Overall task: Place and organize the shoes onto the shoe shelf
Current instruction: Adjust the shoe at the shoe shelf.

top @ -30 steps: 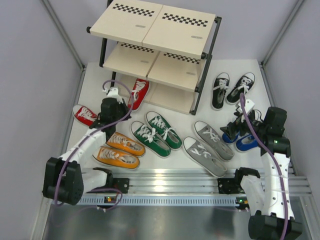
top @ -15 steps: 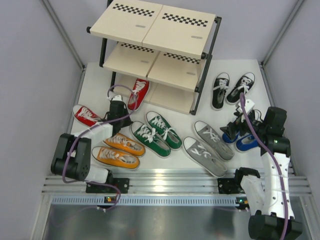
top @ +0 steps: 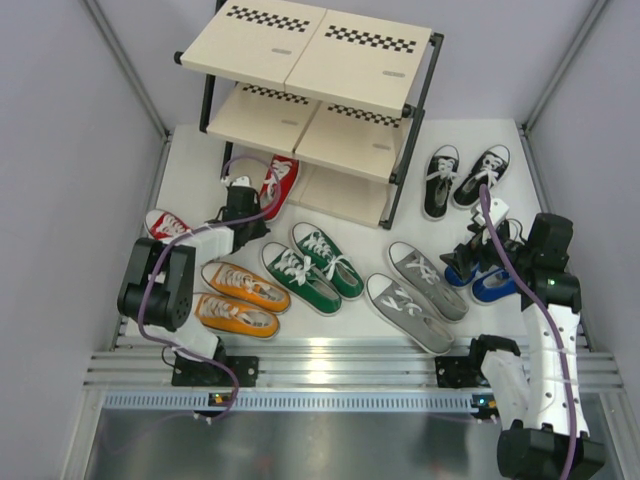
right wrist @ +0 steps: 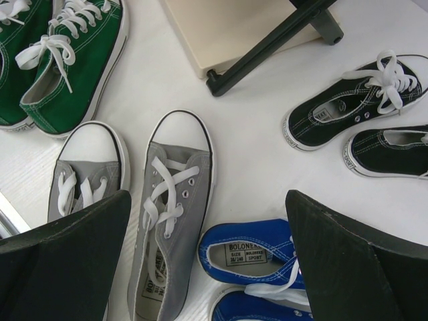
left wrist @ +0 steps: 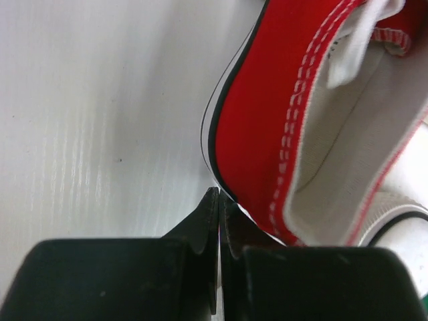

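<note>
The shoe shelf (top: 262, 48) stands at the back. One red shoe (top: 280, 180) lies with its toe on the lowest tier; the other red shoe (top: 165, 227) is at the left. My left gripper (top: 243, 200) is shut and empty, its tips (left wrist: 219, 195) against the heel of the red shoe (left wrist: 267, 134). My right gripper (top: 472, 262) is open and empty, hovering over the blue pair (top: 492, 282); its wrist view shows a blue shoe (right wrist: 251, 257) beside a grey shoe (right wrist: 170, 207) below my right gripper (right wrist: 207, 200).
The orange pair (top: 240, 298), the green pair (top: 312, 262) and the grey pair (top: 418, 295) lie on the table in front of the shelf. The black pair (top: 463, 178) sits right of the shelf leg (right wrist: 267, 43). Grey walls close both sides.
My left arm has come down until its shut tips meet the heel of the red shoe by the shelf. The right arm has not moved.
</note>
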`<state>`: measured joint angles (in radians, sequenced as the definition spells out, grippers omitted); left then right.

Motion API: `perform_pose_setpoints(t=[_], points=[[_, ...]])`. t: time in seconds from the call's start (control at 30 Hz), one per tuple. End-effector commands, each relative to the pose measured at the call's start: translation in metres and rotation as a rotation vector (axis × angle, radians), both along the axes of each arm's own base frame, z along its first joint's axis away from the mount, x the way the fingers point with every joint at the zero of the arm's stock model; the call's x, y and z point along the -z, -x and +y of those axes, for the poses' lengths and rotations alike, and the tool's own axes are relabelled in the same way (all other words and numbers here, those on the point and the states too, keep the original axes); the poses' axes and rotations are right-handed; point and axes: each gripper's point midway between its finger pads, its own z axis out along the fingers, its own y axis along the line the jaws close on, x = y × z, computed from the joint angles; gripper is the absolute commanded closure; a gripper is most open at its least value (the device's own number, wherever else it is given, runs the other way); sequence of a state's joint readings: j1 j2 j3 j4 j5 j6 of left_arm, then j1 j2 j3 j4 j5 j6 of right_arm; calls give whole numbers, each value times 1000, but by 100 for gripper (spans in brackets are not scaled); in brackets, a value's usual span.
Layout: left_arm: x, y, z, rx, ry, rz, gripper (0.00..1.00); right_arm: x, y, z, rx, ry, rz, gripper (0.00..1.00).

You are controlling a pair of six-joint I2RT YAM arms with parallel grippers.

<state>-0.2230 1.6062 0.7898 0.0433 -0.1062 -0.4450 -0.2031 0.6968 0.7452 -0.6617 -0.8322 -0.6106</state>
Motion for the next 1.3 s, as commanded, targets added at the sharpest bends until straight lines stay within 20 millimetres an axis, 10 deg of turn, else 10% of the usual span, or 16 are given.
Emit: perform_pose_setpoints(t=[0.0,0.37,1.07,1.27], points=[[-21,-32,-2,-3,6,-95,100,-1,1,3,-29,6,-18,0],[-56,-58,-10,-3,35,-185,97,0,0,2,-27,8,-13,1],[-28,-78,-28,42,87,-129,85,1,0,2,-27,10,-11,1],[-48,-66,-20,17,83,-173,57,1,0,2,-27,13,-13,1]])
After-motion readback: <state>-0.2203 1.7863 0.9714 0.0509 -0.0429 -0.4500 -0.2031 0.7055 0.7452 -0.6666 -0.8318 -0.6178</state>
